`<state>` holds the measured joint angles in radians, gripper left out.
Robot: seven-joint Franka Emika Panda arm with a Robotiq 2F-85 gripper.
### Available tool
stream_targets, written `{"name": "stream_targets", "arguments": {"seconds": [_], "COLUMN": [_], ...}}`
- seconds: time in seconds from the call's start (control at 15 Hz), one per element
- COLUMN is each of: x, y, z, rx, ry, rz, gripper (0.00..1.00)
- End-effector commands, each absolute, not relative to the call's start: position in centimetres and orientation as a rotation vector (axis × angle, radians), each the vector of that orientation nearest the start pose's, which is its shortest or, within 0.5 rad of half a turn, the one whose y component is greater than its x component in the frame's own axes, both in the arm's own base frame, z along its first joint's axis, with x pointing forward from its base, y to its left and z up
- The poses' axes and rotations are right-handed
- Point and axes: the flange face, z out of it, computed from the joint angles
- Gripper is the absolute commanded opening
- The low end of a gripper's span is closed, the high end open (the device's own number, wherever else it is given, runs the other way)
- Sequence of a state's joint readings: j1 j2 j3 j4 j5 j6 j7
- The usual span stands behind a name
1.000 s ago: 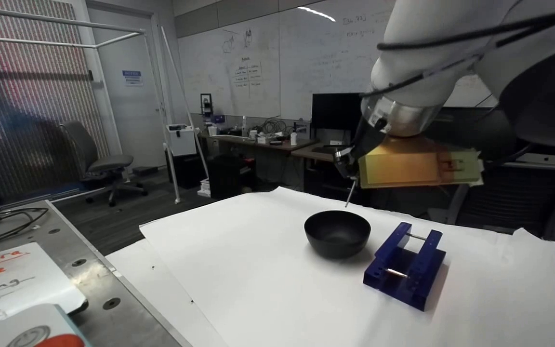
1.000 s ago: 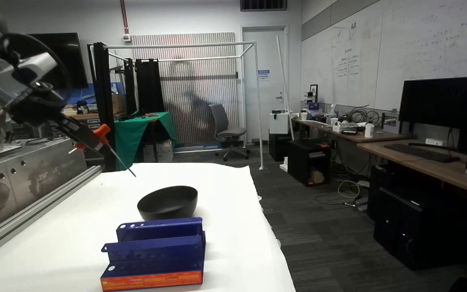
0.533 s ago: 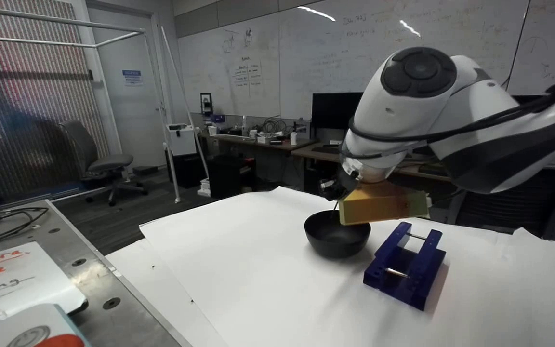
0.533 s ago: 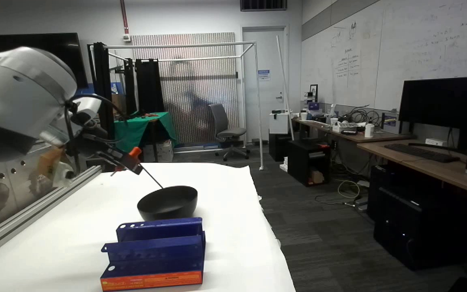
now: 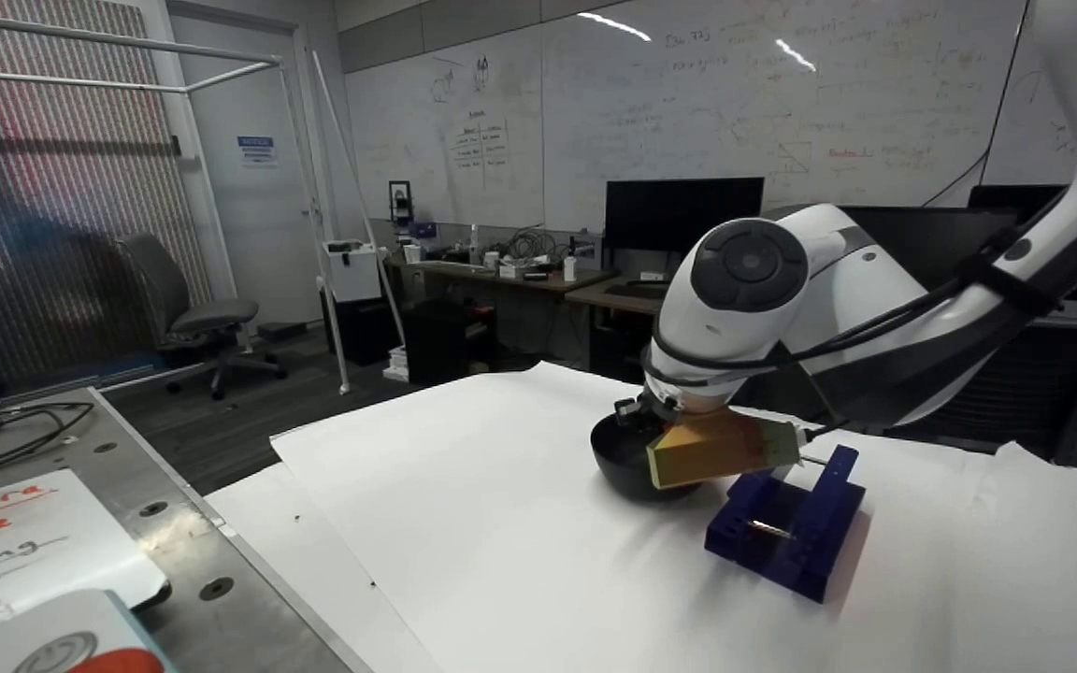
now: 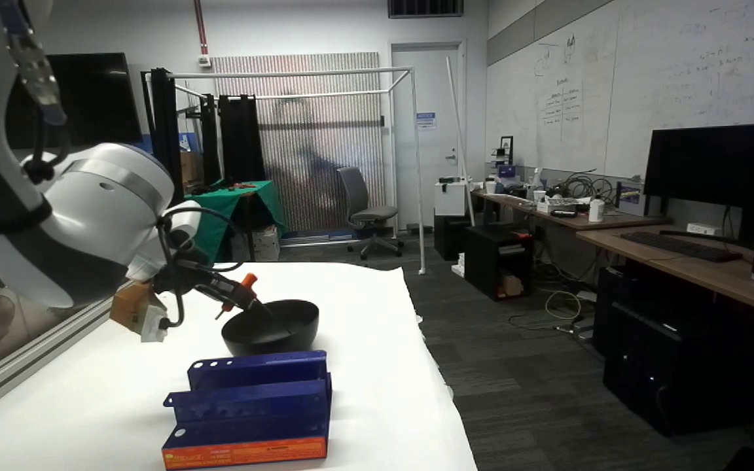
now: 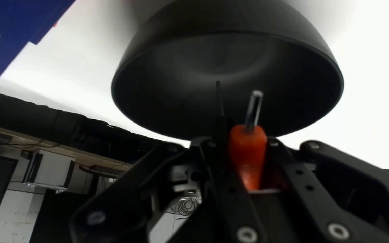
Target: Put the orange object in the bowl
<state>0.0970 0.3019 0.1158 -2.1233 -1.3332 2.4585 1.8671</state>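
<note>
Since half a second ago, the gripper [image 7: 244, 140] and the orange-handled tool [image 7: 248, 155] are lower, and more of the tool's shaft now slants into the black bowl [image 6: 266, 341]; bowl and blue rack [image 6: 252, 400] haven't budged. Looks to me like the placing step, nearly there but not released. Gripper's clamped on the orange handle, which seems to sit up around rim height, so only the shaft is properly inside. Can't tell whether the tip touches the bottom. Next move, I'd guess: ease it a bit further over, then let go gently, or the handle could tip back out. Pose-wise, the arm [image 5: 861, 318] is folded low, wrist bent so the gripper angles down at the bowl.
</note>
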Motion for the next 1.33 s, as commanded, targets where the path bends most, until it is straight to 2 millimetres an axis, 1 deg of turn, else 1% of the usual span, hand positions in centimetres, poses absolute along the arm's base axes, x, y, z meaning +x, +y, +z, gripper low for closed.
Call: {"name": "stream_targets", "arguments": {"seconds": [0.0,0.13,0.2,0.27,0.33,0.53,0.6,0.73,0.87,0.93,1.0,1.07,1.13,1.27], "x": [57.9,58.0,58.1,58.0,58.0,57.7,57.5,57.0,56.0,55.0,54.6,53.4,52.4,50.2], "y": [12.1,12.1,12.1,12.2,12.2,12.6,12.8,13.5,14.5,15.2,15.7,16.5,17.0,18.1], "z": [26.3,25.9,25.8,25.7,25.7,26.6,27.1,28.5,30.4,31.5,32.2,33.0,33.2,32.8], "rx": [-3.123,-3.136,-3.139,-3.14,-3.14,-3.126,-3.118,-3.093,-3.062,-3.051,-3.043,-3.033,-3.027,-3.02], "ry": [0.929,0.927,0.925,0.927,0.926,0.916,0.911,0.894,0.855,0.824,0.806,0.768,0.744,0.711], "rz": [-1.238,-1.223,-1.218,-1.211,-1.207,-1.216,-1.222,-1.224,-1.172,-1.114,-1.065,-0.971,-0.897,-0.744], "gripper": [0.32,0.44,0.47,0.62,0.69,0.93,0.99,1.0,1.0,1.0,1.0,1.0,1.0,1.0]}}
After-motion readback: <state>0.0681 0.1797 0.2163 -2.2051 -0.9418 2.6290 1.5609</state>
